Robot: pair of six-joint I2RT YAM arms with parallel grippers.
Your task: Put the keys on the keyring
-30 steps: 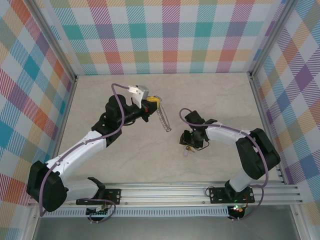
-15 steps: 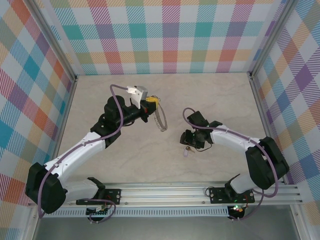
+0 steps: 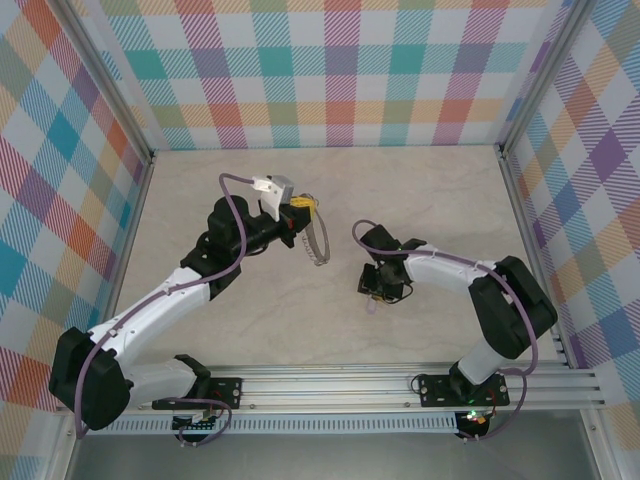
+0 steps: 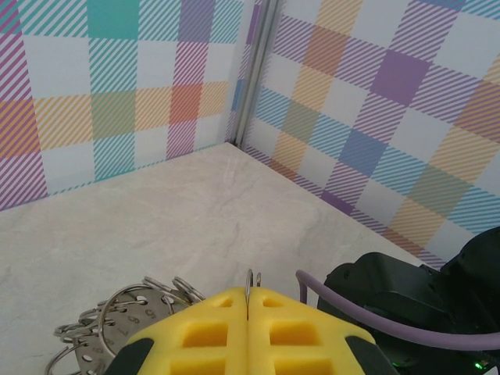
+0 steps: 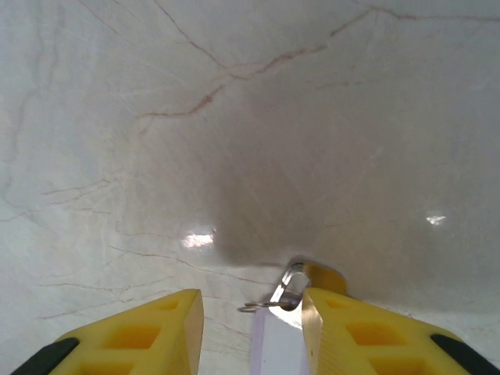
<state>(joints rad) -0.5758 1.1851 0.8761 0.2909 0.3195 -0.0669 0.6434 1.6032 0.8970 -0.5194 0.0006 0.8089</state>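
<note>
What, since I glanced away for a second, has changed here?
The left fingers, shut on the keyring, carried it slightly left. The right fingers shifted slightly left, straddling the key, not yet gripping. The key stayed on the table.

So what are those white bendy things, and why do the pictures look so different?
Those are two robot arms bolted to a table. One picture looks down from above. The other two come from small cameras on each wrist, so you see the yellow fingers up close. The left gripper is pinched shut on the keyring, a thin metal ring with many little loops. The right gripper is open, low over the table, with the tiny lilac key between its fingers.
</note>
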